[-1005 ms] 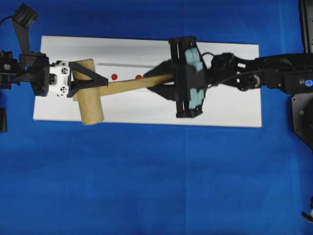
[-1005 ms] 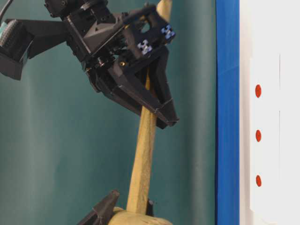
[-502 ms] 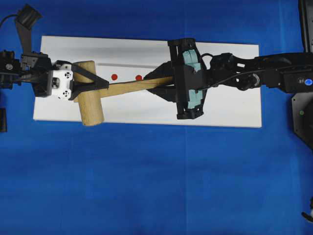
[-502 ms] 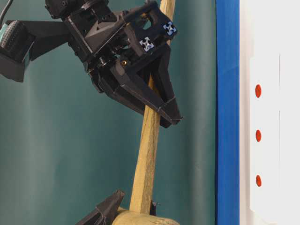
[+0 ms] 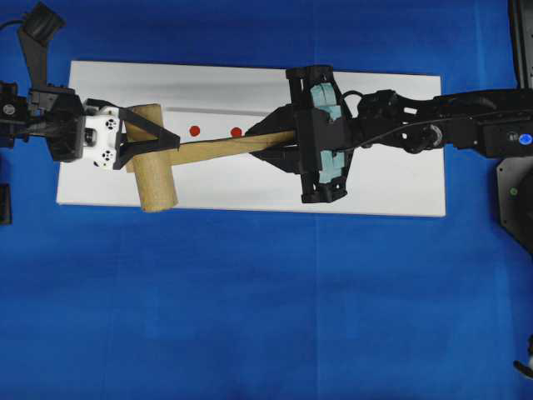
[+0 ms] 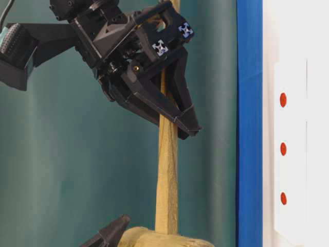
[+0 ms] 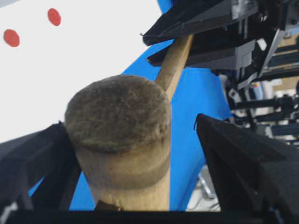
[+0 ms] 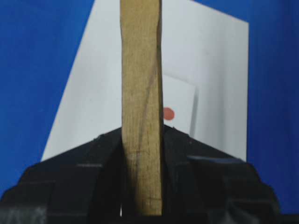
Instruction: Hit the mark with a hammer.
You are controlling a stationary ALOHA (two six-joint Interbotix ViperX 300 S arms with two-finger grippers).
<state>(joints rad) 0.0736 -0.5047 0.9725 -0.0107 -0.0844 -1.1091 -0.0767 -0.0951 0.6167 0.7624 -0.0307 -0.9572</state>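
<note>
Hammer over white board's left end. Handle clamped in right tool. Head between left tool's spread fingers.

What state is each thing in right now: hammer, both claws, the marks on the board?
hammer: off the board, held by its handle, head over the board's left end.
right claw: shut on the hammer's handle.
left claw: open, fingers either side of the hammer head, gap showing on one side.
red marks: uncovered, nothing resting on them.
white board: flat on the blue cloth.
</note>
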